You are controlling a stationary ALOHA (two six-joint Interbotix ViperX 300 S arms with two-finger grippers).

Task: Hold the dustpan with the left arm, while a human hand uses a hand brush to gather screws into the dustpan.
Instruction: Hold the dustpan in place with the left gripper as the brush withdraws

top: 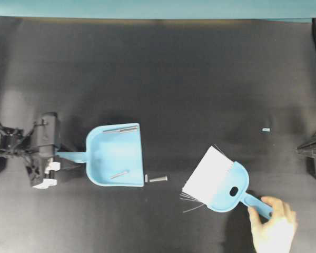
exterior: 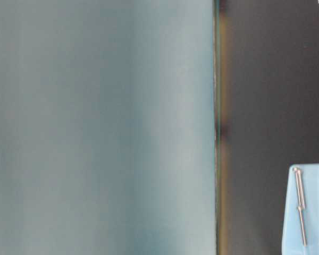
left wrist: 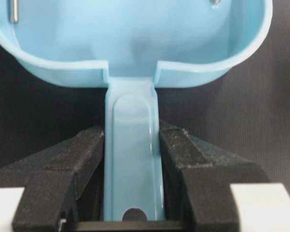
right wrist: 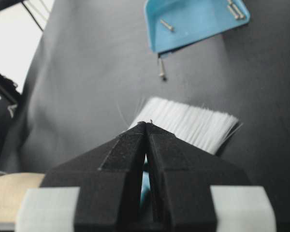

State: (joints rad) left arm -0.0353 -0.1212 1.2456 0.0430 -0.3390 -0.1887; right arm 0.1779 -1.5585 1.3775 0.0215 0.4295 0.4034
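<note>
The light blue dustpan [top: 116,155] lies flat on the black table, straight edge facing right. My left gripper [top: 67,155] is shut on its handle [left wrist: 133,159], black fingers [left wrist: 82,154] pressed against both sides. Two screws [top: 121,129] lie along the pan's far wall and another [top: 119,174] near its front wall. One more screw [top: 158,179] lies on the table just off the straight edge. A human hand [top: 274,226] holds the hand brush [top: 218,182] at the lower right, white bristles toward the pan. My right gripper [right wrist: 146,123] is shut and empty, hovering off to the right of the brush.
A tiny pale blue scrap [top: 266,129] lies on the table at the right. The right gripper sits at the right edge. A teal wall [top: 147,8] borders the far side. A few bent bristles [top: 192,203] stick out of the brush.
</note>
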